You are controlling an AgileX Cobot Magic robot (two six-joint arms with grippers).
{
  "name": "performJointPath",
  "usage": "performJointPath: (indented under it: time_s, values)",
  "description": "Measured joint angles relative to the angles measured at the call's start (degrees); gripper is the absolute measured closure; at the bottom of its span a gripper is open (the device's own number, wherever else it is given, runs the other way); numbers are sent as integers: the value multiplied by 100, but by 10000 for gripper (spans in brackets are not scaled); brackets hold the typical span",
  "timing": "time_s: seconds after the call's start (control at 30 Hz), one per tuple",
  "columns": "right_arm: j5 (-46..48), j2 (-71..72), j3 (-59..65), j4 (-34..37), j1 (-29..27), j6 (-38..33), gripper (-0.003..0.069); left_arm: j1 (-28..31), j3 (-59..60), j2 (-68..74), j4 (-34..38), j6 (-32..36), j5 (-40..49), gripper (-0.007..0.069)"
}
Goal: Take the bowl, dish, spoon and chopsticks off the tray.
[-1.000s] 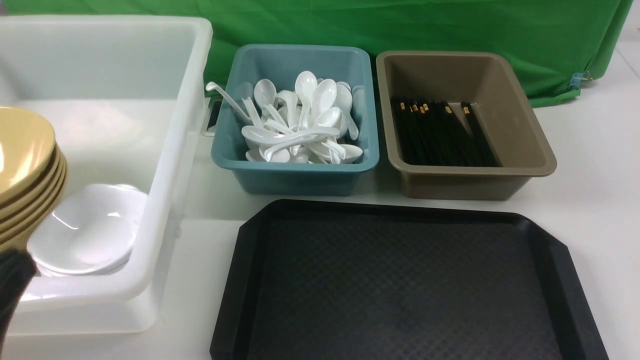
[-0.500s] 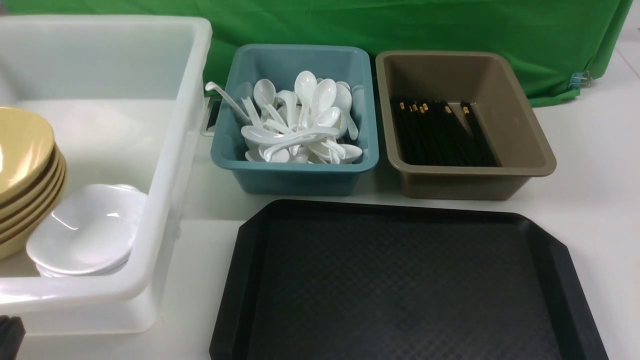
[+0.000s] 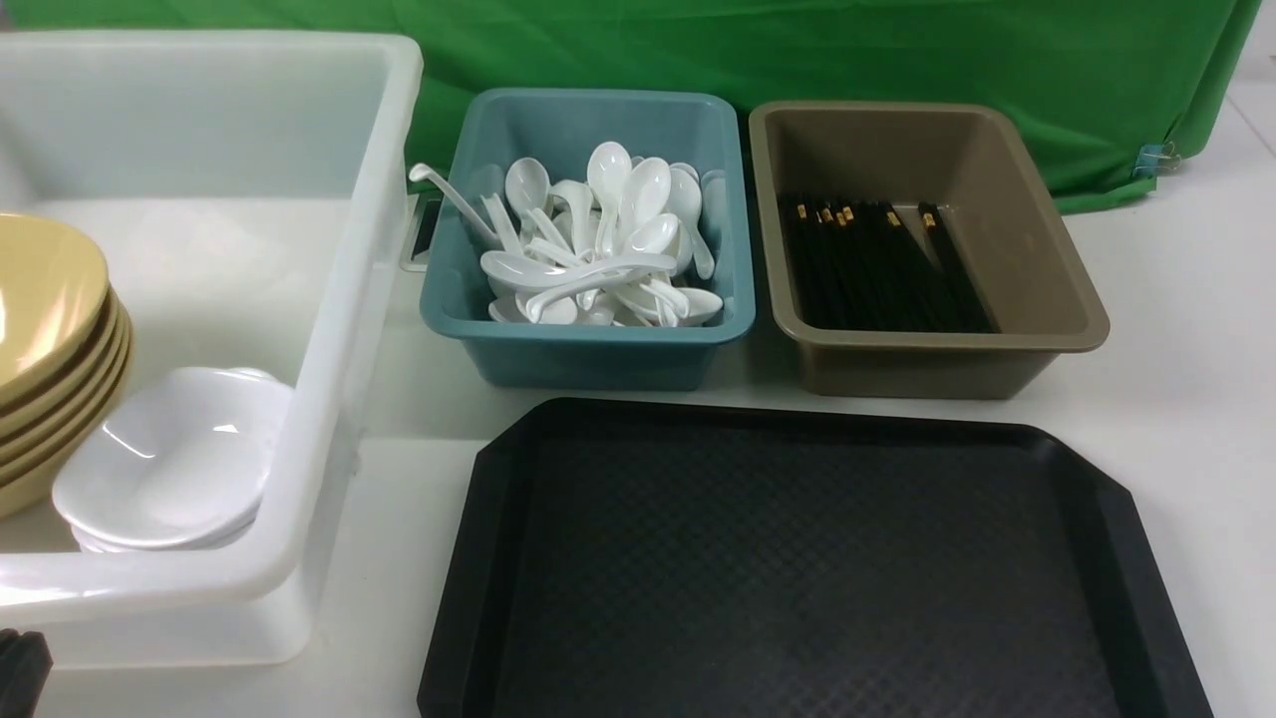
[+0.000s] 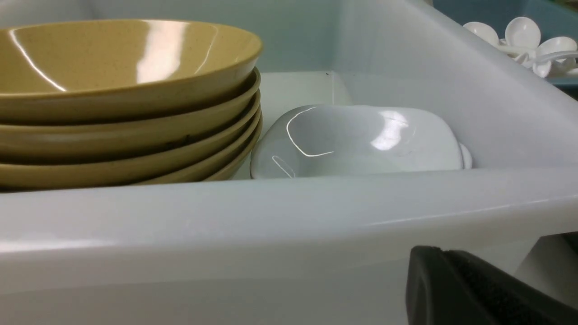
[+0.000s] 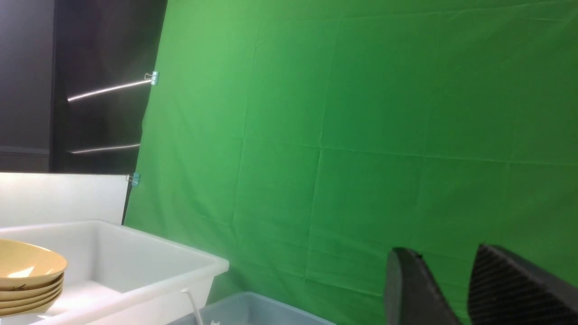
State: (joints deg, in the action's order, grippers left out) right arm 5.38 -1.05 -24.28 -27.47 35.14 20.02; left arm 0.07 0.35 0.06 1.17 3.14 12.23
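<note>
Gone from the bin (image 3: pixel 329 299), left hand (image 3: pixel 20 673) sits low.

1. The left gripper (image 3: pixel 18 670) shows in the front view only as a dark tip at the lower left corner, just below the near wall of the white tub (image 3: pixel 199 588) and outside it.
2. In the left wrist view one black, textured finger (image 4: pixel 469 289) lies low before that same wall; the jaws are shut.
3. The right gripper (image 5: pixel 456 284) is raised higher than the white tub, its two dark fingers standing apart with a narrow gap, nothing between them.
</note>
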Motion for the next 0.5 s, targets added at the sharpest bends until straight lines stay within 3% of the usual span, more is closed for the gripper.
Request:
performJointPath:
  time_s: [0.5]
  values:
    - [0, 0, 0, 181, 0, -12, 426, 0, 0, -8, 0, 0, 0, 609]
